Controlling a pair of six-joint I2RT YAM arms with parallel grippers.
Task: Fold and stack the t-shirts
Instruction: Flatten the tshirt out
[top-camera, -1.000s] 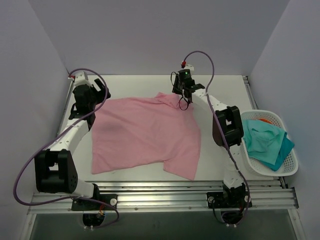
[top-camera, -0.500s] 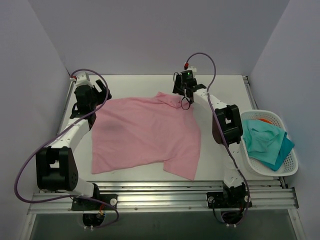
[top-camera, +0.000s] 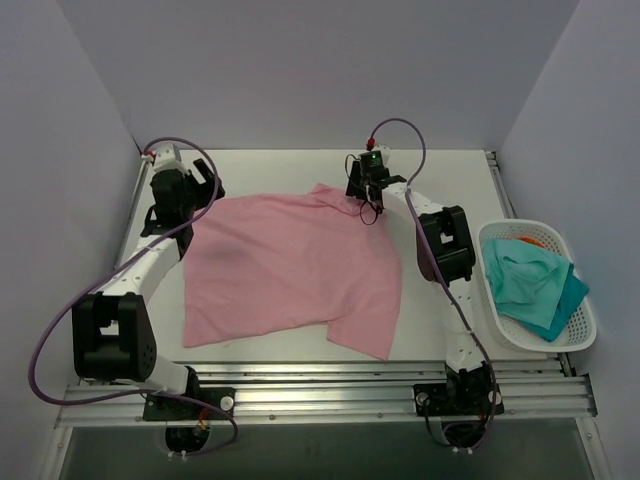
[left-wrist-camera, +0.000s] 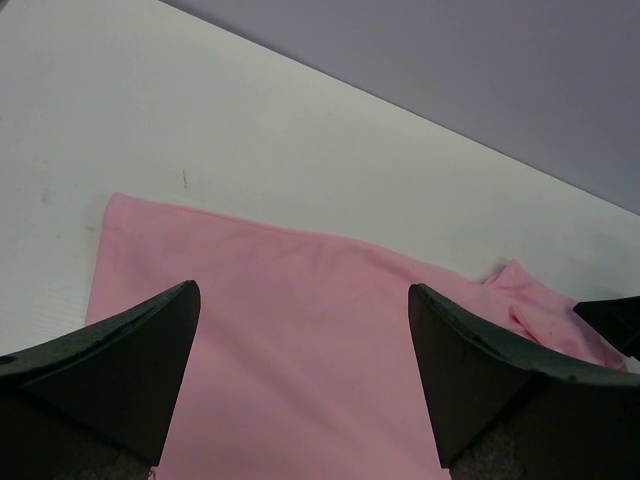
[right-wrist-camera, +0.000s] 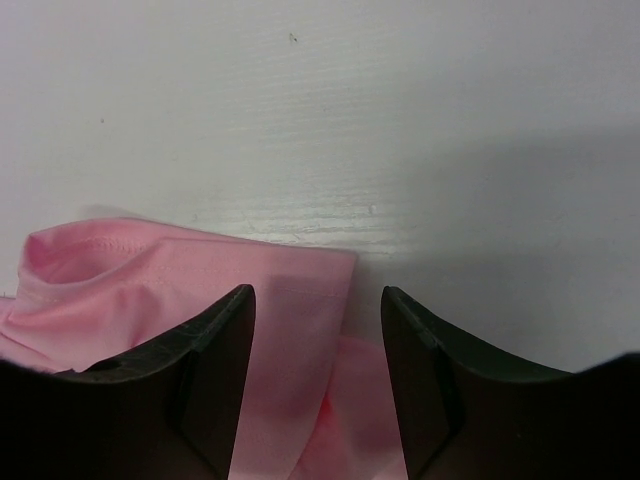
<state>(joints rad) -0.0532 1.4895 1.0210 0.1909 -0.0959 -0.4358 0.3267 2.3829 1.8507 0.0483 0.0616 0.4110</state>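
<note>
A light pink t-shirt (top-camera: 290, 270) lies spread flat across the white table (top-camera: 260, 170). My left gripper (top-camera: 196, 207) is open and empty above the shirt's far left corner; the left wrist view shows pink cloth (left-wrist-camera: 300, 370) between and below the black fingers (left-wrist-camera: 110, 370). My right gripper (top-camera: 366, 200) is open above the rumpled far right sleeve; the right wrist view shows the sleeve's hemmed edge (right-wrist-camera: 290, 300) between the fingers (right-wrist-camera: 180, 370), not gripped. More shirts, teal (top-camera: 535, 285) over orange (top-camera: 528, 241), lie in a white basket (top-camera: 590, 330).
The basket stands at the table's right edge beside the right arm. Lilac walls (top-camera: 300, 70) close in the back and both sides. A metal rail (top-camera: 320, 385) runs along the near edge.
My right gripper has come down toward the table, at the sleeve. The left gripper has shifted a little. The shirt has not moved.
</note>
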